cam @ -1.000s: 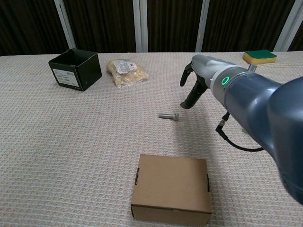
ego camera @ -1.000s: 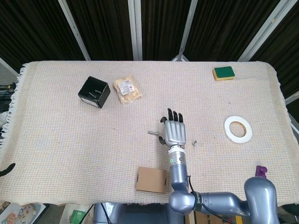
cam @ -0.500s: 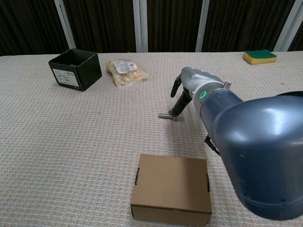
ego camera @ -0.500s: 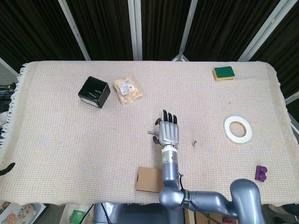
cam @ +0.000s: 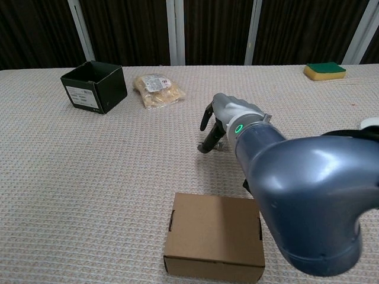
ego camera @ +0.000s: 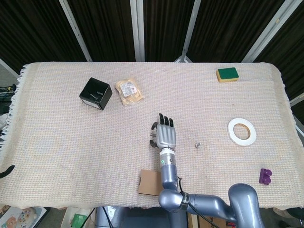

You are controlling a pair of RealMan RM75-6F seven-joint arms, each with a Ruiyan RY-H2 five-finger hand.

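The right hand (ego camera: 165, 136), a grey metal hand with black fingers, is seen palm-down over the woven beige tablecloth (ego camera: 57, 142), its fingers (cam: 207, 142) angled down to the cloth in the chest view. The small silver metal bolt (cam: 218, 145) lies directly beneath the hand, mostly covered by it; only a short end is visible just behind the fingers in the chest view, and a sliver at the hand's left edge in the head view. The fingers are spread only slightly and curved downward around the bolt; whether the bolt is actually gripped or merely touched cannot be told from either view.

Just behind the wrist, toward the robot, a plain brown cardboard box (cam: 214, 237) is set on the cloth. To the right of the hand a tiny silver nut (ego camera: 198, 144) is seen, and further right a white ring of tape (ego camera: 241, 131). Well apart on the right, near the table's edge, a small purple block (ego camera: 265, 176) is placed. Far ahead and to the right lies a yellow sponge with a green top (ego camera: 227, 74). Ahead and to the left are a clear packet of pale snacks (ego camera: 129, 91) and, to the left of it, an open black cardboard box (ego camera: 95, 93).

Only a black fingertip of the left hand is shown, at the left edge of the head view.
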